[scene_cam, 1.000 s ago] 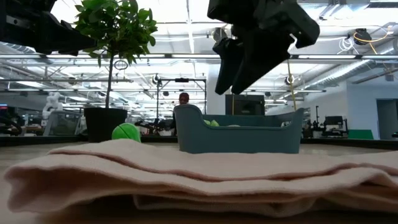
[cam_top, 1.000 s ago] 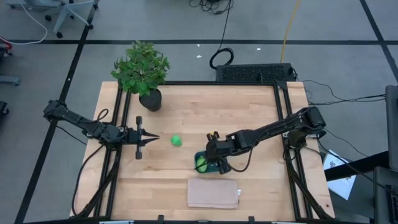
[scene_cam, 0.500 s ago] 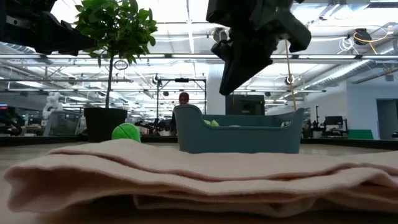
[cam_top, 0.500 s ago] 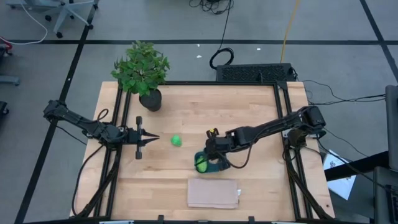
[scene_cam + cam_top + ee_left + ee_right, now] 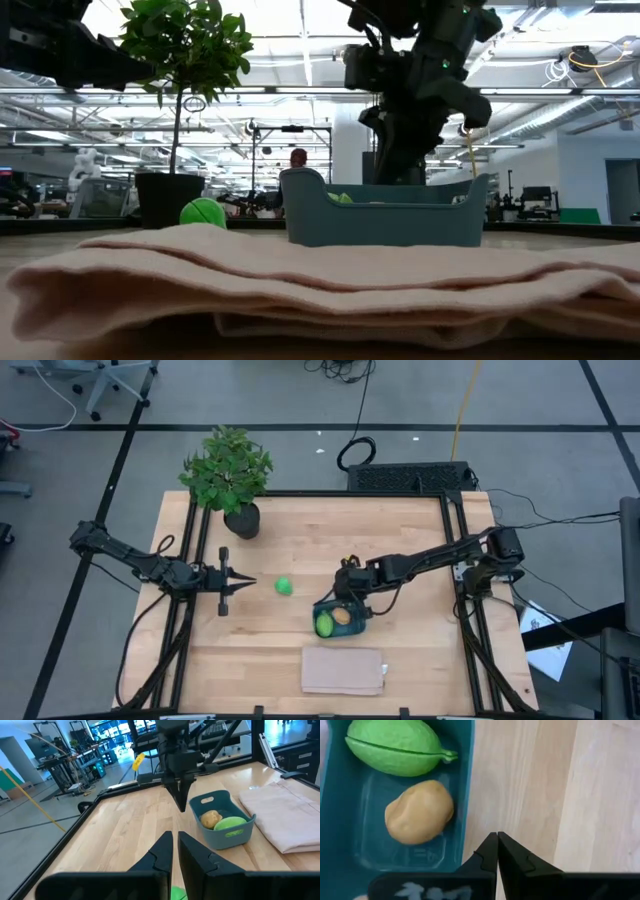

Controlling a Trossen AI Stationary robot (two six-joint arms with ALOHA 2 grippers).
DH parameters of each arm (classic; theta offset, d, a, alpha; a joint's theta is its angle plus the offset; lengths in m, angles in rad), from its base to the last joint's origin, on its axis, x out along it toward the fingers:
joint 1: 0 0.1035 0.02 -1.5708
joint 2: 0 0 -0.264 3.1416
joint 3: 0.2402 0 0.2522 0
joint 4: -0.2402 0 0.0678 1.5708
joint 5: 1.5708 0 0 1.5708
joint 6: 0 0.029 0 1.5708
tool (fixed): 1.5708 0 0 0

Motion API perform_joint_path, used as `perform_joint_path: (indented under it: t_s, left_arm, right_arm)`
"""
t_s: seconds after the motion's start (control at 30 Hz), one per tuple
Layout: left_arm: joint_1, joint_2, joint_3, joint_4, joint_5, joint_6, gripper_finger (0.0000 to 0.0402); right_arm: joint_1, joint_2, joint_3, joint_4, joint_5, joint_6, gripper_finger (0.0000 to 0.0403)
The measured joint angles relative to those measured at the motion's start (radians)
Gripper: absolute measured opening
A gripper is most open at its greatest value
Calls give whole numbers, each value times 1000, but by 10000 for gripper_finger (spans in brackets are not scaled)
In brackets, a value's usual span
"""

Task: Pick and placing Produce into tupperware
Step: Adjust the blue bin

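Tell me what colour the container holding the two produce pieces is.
Teal-blue; the small rectangular plastic container shows best in the right wrist view.

Left wrist view's edge cuts off the green ball (image 5: 178, 894)

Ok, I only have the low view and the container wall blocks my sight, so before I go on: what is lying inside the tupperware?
Observer: Two pieces, the lime-green piece and the orange-tan piece, side by side in the tupperware.
Operator: Is the right gripper carrying anything?
Observer: No. The right gripper is shut and empty, over bare wood just outside the container's rim.
Operator: And the green ball?
Observer: The green ball lies on the table, apart from the container. The left gripper points at it without touching.
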State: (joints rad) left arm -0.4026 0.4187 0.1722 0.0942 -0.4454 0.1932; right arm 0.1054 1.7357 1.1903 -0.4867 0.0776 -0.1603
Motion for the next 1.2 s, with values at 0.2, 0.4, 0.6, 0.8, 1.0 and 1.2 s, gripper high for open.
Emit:
perform_joint_path:
  t_s: [0.2, 0.4, 0.6, 0.8, 1.0, 1.2]
  left_arm:
    - [0, 0, 0, -11, 0, -5, 33]
    - [1, 0, 0, -14, 0, -13, 33]
    - [1, 0, 0, -14, 0, -14, 33]
    - [1, 0, 0, -14, 0, -13, 33]
    - [1, 0, 0, -14, -1, -13, 33]
    - [1, 0, 0, -14, -1, -14, 33]
  right_arm:
    - [-1, -30, -11, -46, -20, 27, 0]
    - [1, -28, -12, -70, -54, 60, 0]
    - [3, -28, -17, -91, -85, 75, 0]
    - [10, -28, -17, -96, -103, 96, 0]
    - [16, -27, -17, -100, -109, 106, 0]
    - [21, -27, -17, -107, -109, 115, 0]
